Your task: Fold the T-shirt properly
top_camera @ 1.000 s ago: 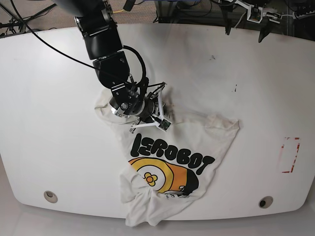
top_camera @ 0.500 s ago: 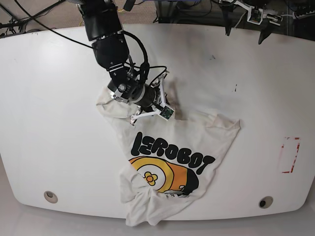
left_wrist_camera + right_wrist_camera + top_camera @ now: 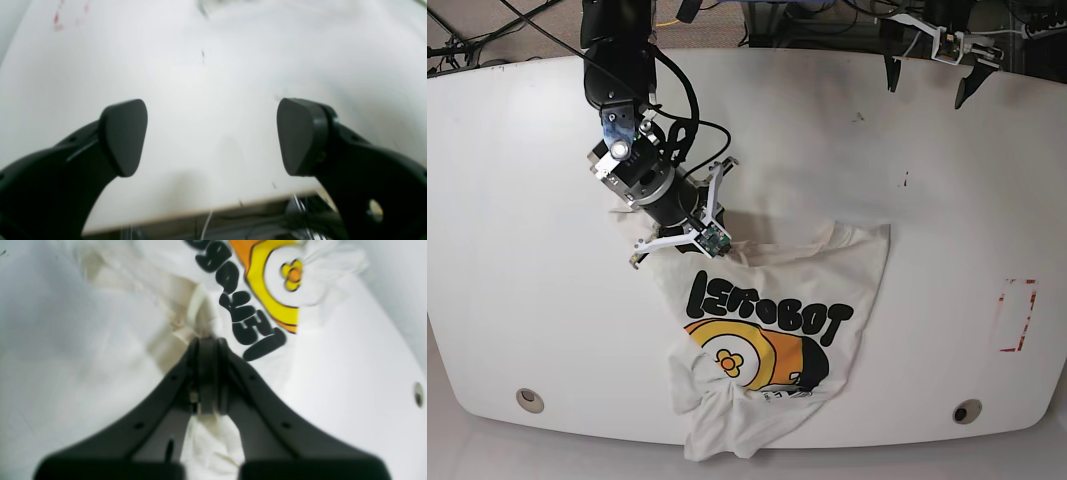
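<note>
The T-shirt (image 3: 767, 330) lies crumpled on the white bench (image 3: 527, 250), toward its front edge and a little left of centre in the base view, with the black "LEROBOT" lettering (image 3: 767, 312) and the orange-yellow round graphic (image 3: 752, 360) facing up and its lower hem bunched at the bench's front rim. The right claw (image 3: 207, 340) is clamped tight on a pinch of cream cloth near the shirt's upper edge, just beside the lettering, with the fabric pulled into a taut ridge from that point. The left claw (image 3: 213, 136) hangs at the far corner of the bench, well apart from the shirt, its two black fingers (image 3: 125, 136) spread wide with only bare bench surface between them.
</note>
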You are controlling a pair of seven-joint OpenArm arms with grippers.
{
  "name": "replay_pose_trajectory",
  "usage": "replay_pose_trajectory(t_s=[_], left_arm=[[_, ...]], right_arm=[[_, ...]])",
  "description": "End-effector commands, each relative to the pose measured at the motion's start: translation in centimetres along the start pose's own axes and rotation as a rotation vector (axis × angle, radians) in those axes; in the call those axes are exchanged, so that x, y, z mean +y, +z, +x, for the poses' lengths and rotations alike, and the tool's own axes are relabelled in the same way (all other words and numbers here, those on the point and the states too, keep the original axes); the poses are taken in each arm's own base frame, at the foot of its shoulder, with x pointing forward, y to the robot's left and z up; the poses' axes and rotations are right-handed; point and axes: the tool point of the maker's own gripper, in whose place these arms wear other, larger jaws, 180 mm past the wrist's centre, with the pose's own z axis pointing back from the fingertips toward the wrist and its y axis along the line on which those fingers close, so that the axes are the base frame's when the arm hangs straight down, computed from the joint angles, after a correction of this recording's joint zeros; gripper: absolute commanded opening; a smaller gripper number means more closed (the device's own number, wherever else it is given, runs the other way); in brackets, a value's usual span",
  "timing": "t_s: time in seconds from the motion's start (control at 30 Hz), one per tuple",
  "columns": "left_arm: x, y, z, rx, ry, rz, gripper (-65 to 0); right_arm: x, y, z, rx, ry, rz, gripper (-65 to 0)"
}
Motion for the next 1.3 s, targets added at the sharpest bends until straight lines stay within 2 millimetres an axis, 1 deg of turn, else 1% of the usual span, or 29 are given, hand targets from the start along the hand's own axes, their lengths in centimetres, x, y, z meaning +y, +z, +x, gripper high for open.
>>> replay_pose_trajectory(t_s=[0.0, 0.07, 0.2, 0.3, 0.4, 0.43, 0.5, 0.57, 0.63, 0.8, 0.87, 0.9, 1.0, 1.1, 1.17, 1.23, 1.27], left_arm=[[0.5, 0.3, 1.0, -0.035, -0.01, 0.014, -8.2], [0.9, 0.0, 1.2, -0.045, -0.015, 0.025, -8.2], [1.7, -1.5, 2.7, -0.104, -0.024, 0.047, -8.1], [2.6, -2.3, 2.7, -0.082, -0.033, 0.072, -8.1], [3.9, -3.4, 3.4, -0.069, -0.045, 0.105, -8.1], [4.3, -3.8, 3.8, -0.067, -0.048, 0.119, -8.1], [5.0, -4.5, 4.2, -0.067, -0.05, 0.137, -8.1], [6.1, -5.2, 5.0, -0.082, -0.057, 0.167, -7.9], [7.1, -5.8, 5.6, -0.093, -0.061, 0.194, -7.9], [9.0, -7.5, 7.7, -0.128, -0.061, 0.248, -7.8], [10.5, -8.1, 8.8, -0.146, -0.061, 0.288, -7.8], [11.0, -8.7, 9.4, -0.147, -0.056, 0.304, -7.6], [12.2, -10.4, 11.1, -0.147, -0.031, 0.335, -7.6], [12.8, -12.1, 12.2, -0.118, 0.037, 0.365, -7.6], [13.1, -13.4, 13.0, -0.095, 0.09, 0.375, -7.6], [13.1, -14.8, 14.3, -0.078, 0.14, 0.372, -7.6], [12.5, -15.7, 15.0, -0.068, 0.156, 0.353, -7.6]], right_arm=[[-1.6, 1.4, 1.3, -0.051, 0.019, -0.053, -65.0], [-2.3, 1.9, 0.6, -0.036, 0.011, -0.074, -65.0], [-4.5, 2.8, -0.7, -0.017, -0.024, -0.136, -65.0], [-6.6, 3.8, -2.0, 0.008, -0.049, -0.193, -65.0], [-8.8, 5.0, -3.3, 0.033, -0.079, -0.262, -65.0], [-9.8, 5.5, -3.6, 0.037, -0.09, -0.292, -65.0], [-11.3, 6.0, -3.4, 0.032, -0.092, -0.332, -65.0], [-12.5, 6.3, -2.8, 0.018, -0.09, -0.363, -65.0], [-13.2, 6.4, -2.2, 0.006, -0.077, -0.378, -65.0], [-16.2, 7.2, 0.3, -0.039, -0.017, -0.435, -65.0], [-17.2, 7.5, 1.6, -0.071, -0.005, -0.46, -65.0], [-17.9, 7.6, 2.4, -0.087, 0.003, -0.474, -65.0], [-19.0, 8.0, 3.8, -0.107, 0.012, -0.502, -65.0], [-20.2, 8.6, 4.8, -0.108, 0.024, -0.533, -65.0], [-21.3, 9.3, 5.1, -0.103, 0.05, -0.559, -65.0], [-21.9, 9.7, 5.5, -0.105, 0.064, -0.571, -65.0], [-22.0, 9.7, 5.8, -0.113, 0.066, -0.574, -65.0]])
